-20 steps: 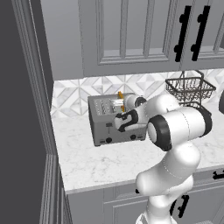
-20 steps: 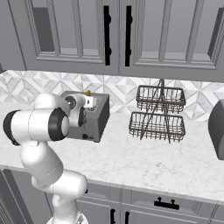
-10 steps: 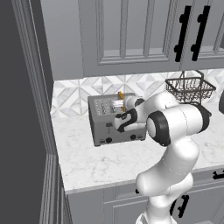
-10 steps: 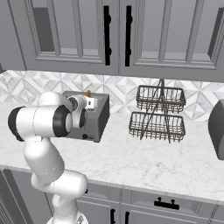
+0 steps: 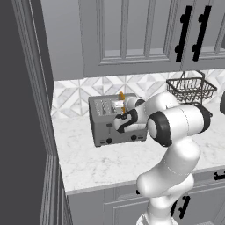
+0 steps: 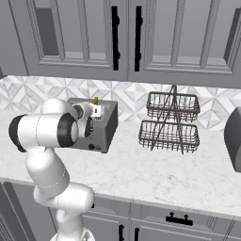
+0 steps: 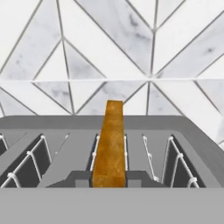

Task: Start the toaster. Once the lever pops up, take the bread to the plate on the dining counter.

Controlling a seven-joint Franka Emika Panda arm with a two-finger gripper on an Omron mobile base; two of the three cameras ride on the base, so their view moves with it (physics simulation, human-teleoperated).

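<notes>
Jaws closed on the bread (image 7: 109,144), held edge-on straight ahead in the toaster (image 5: 115,120) slot. Judged mid-grasp; next likely called for a straight lift toward the plate.

Grey panelled upper cabinets (image 6: 141,42) with black vertical handles (image 6: 114,35) fill the wall from ten to two o'clock. Beneath them runs a backsplash (image 7: 109,48) of pale marble tiles cut in triangles and diamonds. A white, grey-veined worktop (image 6: 155,174) lies below, over grey base cabinets (image 6: 179,226). A two-tier wire basket rack (image 6: 169,122) stands at two o'clock. A dark tall panel (image 5: 22,110) closes nine o'clock.
</notes>
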